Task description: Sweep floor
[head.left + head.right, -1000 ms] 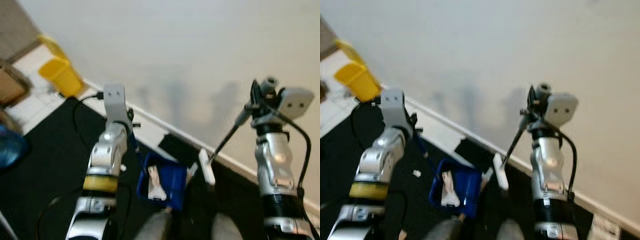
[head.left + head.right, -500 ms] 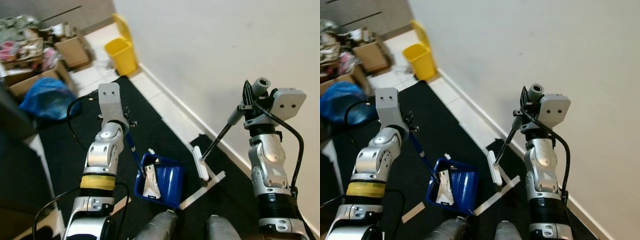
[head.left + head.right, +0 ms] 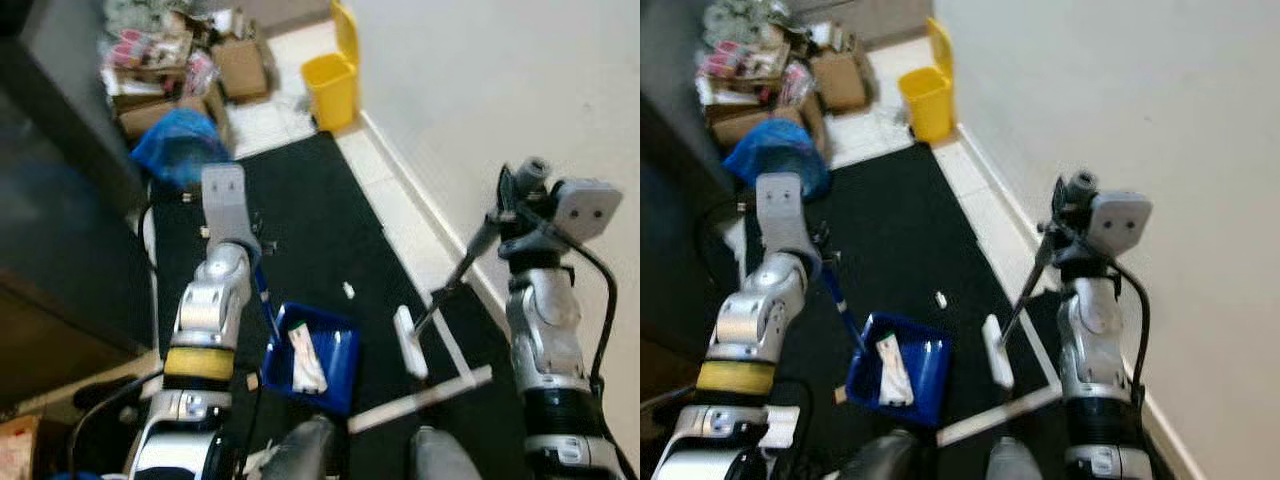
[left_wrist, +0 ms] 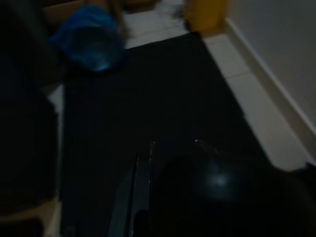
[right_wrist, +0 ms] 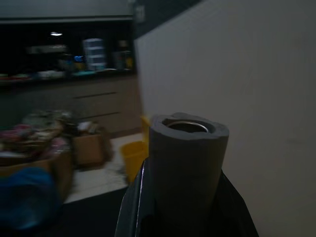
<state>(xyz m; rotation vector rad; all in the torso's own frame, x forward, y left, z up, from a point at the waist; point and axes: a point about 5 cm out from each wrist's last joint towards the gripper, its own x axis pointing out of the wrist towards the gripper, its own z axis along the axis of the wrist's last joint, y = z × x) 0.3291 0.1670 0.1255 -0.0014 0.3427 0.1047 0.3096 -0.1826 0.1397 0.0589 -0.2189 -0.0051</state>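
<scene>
The right gripper [image 3: 512,205] is closed around the grey top of the broom handle [image 5: 187,163], so the thin rod slants down and the white broom head [image 3: 409,341] stays just above the black mat [image 3: 310,230]. The left gripper [image 3: 240,228] holds the blue handle of the dustpan [image 3: 315,352], which rests low beside the broom head, probably so that dirt can be pushed straight in. Some white paper rubbish [image 3: 305,356] already lies in the pan, while a small white scrap [image 3: 348,290] waits on the mat just beyond it. A yellow bin [image 3: 331,90] stands far ahead by the wall. No readable writing or brand can be made out
</scene>
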